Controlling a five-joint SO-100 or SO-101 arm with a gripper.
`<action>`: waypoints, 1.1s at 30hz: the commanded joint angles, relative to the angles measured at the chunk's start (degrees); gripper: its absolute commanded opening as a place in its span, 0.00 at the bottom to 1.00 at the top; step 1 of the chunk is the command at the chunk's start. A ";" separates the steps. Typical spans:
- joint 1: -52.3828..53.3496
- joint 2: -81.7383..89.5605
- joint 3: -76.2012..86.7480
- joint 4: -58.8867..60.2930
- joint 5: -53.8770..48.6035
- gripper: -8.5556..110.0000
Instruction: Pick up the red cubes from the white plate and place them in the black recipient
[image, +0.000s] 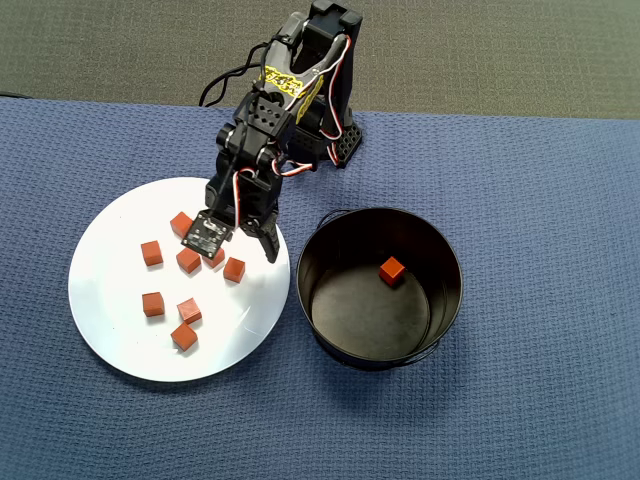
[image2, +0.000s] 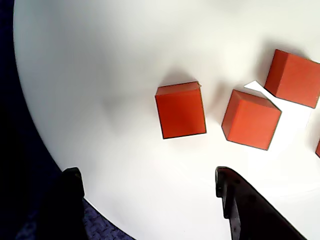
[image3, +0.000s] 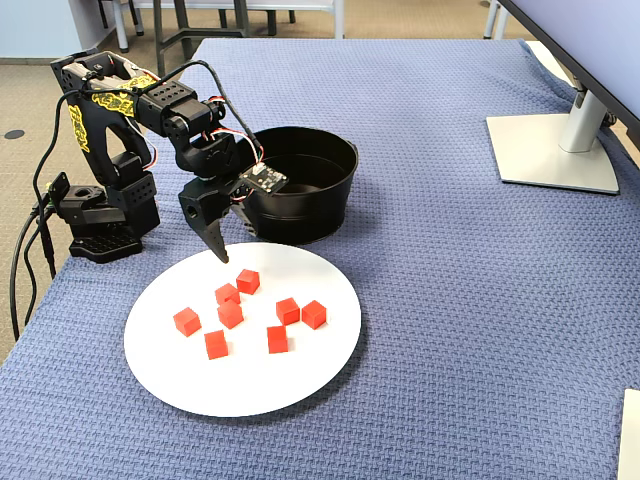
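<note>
Several red cubes lie scattered on the white plate (image: 110, 300), among them one (image: 151, 253) and another (image: 234, 269). One more red cube (image: 392, 269) rests on the floor of the black recipient (image: 365, 320), which stands just right of the plate. My gripper (image: 245, 245) hangs open over the plate's edge nearest the pot, above the closest cubes. In the wrist view, the gripper (image2: 147, 172) holds nothing, and a red cube (image2: 181, 110) lies ahead of the fingers, with two more (image2: 251, 119) to its right. In the fixed view, the gripper (image3: 228, 245) hovers between the black recipient (image3: 320, 190) and the plate (image3: 170, 370).
A blue woven cloth (image: 540, 180) covers the table. The arm's base (image3: 100, 215) stands at the table's left edge in the fixed view. A monitor stand (image3: 555, 150) sits at the far right.
</note>
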 joint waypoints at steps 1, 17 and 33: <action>-1.32 -0.18 -2.29 0.44 -1.32 0.30; 0.18 -9.40 -7.82 -3.78 -3.60 0.29; 2.81 -16.35 -13.97 -4.39 -4.92 0.29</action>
